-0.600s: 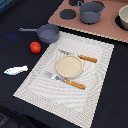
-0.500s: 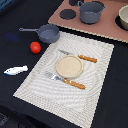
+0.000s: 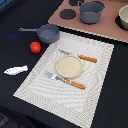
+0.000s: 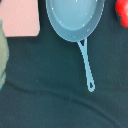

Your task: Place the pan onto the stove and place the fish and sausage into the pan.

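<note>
The dark grey-blue pan (image 3: 49, 34) sits on the black cloth, its long handle pointing to the exterior view's left. In the wrist view the pan (image 4: 75, 17) is seen from above and is empty. The red-orange sausage (image 3: 35, 47) lies just in front of the pan and also shows at the edge of the wrist view (image 4: 123, 11). The white and blue fish (image 3: 16, 70) lies nearer the front left. The tan stove (image 3: 107, 29) with black burner discs is at the back. The gripper shows at the left edge of the wrist view.
A larger grey pot (image 3: 91, 11) stands on the stove, with a pale bowl (image 3: 123, 19) beside it. A woven placemat (image 3: 97, 65) holds a plate (image 3: 68, 66), a knife (image 3: 82, 58) and a fork (image 3: 67, 81). A corner of the stove (image 4: 19, 17) shows in the wrist view.
</note>
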